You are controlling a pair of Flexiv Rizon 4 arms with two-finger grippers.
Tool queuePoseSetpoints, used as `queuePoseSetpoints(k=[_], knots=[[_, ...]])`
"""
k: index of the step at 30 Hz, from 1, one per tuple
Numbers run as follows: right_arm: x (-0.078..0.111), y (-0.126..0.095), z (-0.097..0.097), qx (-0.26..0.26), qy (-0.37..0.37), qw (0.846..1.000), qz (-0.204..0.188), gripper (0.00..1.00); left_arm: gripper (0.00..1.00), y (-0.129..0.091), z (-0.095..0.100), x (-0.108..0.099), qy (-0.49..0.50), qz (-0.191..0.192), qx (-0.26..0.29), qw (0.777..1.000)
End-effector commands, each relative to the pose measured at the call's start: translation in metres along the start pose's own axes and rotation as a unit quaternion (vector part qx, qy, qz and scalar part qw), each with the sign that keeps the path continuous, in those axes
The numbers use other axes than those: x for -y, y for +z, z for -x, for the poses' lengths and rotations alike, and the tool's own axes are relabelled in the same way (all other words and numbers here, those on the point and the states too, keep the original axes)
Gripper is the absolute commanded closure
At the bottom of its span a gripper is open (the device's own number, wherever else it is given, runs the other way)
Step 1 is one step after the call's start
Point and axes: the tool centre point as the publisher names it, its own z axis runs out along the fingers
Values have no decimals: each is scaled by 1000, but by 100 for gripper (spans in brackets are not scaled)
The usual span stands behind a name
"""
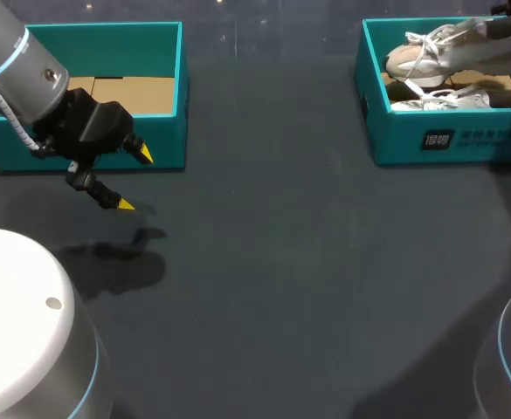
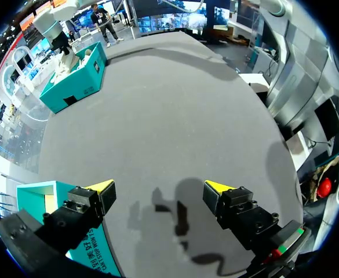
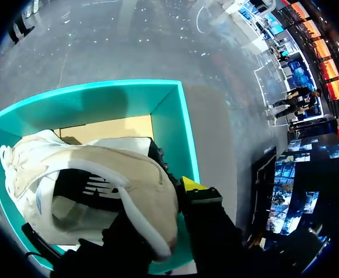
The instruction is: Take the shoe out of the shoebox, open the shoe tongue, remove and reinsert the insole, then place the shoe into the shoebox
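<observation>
**Materials and shapes.** The desk (image 1: 281, 262) has a dark grey, matt, flat top. The shoebox (image 1: 430, 140) is rectangular, with teal card walls and a brown cardboard floor. It stands at the far right of the desk. The left box (image 1: 166, 131) is of the same make and stands at the far left, showing a bare cardboard floor (image 1: 124, 92). The shoe (image 1: 438, 52) is beige and off-white, with a soft padded collar, a dark lining and white laces.

**Count.** There are two teal boxes. There are two shoes, both at the shoebox. The second shoe (image 1: 452, 100) is pale grey-white and lies on its side on the box floor, below the first.

**Right arm.** The arm enters at the far right corner. The right end effector (image 3: 183, 194) is above the shoebox and closed on the shoe's heel. One yellow tip (image 3: 195, 184) shows on the outside of the heel wall. The other is hidden by the shoe. The shoe is raised over the box interior, with its toe pointing away from the end effector.

**Left arm.** The arm comes in from the far left corner and slopes down towards the desk. The left end effector (image 1: 134, 180) hangs just in front of the left box. Its fingers are spread wide with nothing between them, and its shadow falls on the desk beneath.
</observation>
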Motion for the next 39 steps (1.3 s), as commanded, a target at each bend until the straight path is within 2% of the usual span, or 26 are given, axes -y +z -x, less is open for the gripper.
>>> queuePoseSetpoints(k=[1, 12, 25, 39], knots=[[-2, 1, -4, -2, -1, 1000, 2, 100, 0, 0, -1, 0, 0, 2, 1, 1000], [-9, 8, -16, -12, -7, 1000, -7, 100, 0, 0, -1, 0, 0, 2, 1, 1000], [0, 24, -25, -11, -15, 1000, -25, 100, 0, 0, -1, 0, 0, 2, 1, 1000], [-3, 40, -33, -31, -18, 999, -25, 100, 0, 0, -1, 0, 0, 2, 1, 1000]])
